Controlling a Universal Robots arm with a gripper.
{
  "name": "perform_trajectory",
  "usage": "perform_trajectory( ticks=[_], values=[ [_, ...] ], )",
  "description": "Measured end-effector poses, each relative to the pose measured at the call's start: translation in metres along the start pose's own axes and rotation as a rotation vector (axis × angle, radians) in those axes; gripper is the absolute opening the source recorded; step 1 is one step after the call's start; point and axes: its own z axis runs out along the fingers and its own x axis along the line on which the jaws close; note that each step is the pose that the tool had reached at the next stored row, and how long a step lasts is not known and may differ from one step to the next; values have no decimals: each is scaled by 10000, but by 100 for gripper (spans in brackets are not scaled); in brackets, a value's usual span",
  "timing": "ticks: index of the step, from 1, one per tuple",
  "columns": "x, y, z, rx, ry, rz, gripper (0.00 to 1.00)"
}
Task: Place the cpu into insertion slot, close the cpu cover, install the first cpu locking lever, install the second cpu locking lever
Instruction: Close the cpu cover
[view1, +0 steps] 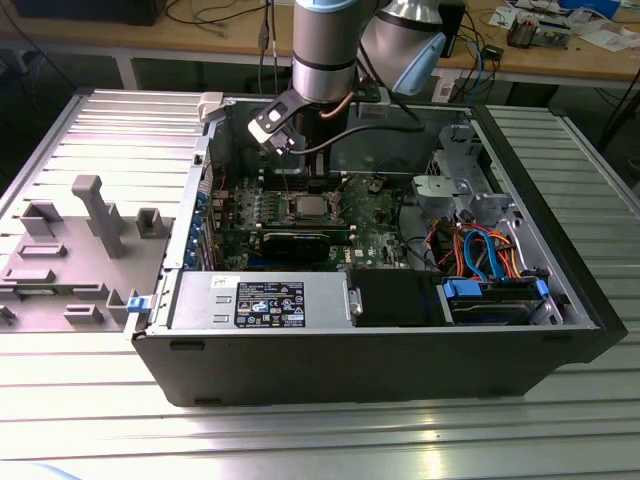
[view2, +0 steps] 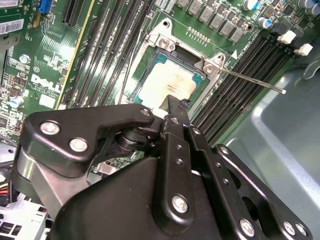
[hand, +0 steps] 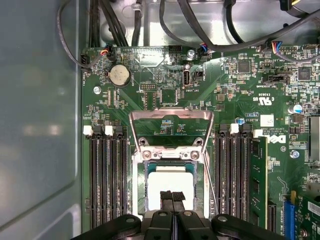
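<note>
**Gripper over socket: shut, empty**

Gripper (hand: 172, 196) tips are pinched together w/ nothing between them. It hangs just above the cpu (hand: 170, 184), at the chip's near edge. Can't tell if the tips touch the chip top.

Cpu lies flat and square inside the insertion slot (hand: 140, 175), so the placing step looks done imo. Pinched tips prob suit nudging thin metal parts better than spread ones, but that's judgement only.

Cpu cover (hand: 170, 115) is flipped open on the far side of the slot from the tool, board visible thru its window. That leaves the slot open from above.

In the second wrist view a locking lever (view2: 252, 81) sticks out unlatched, off to one side of the tool and apart from the cover.

Motherboard (hand: 240, 100) lies flat in the open case (view1: 400, 350), and the arm (view1: 322, 50) stands above it.
</note>
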Motion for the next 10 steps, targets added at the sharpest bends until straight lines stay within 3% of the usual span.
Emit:
perform_trajectory(
  ticks=[10],
  values=[
    [0,0,-24,2,-2,1,11]
  ],
)
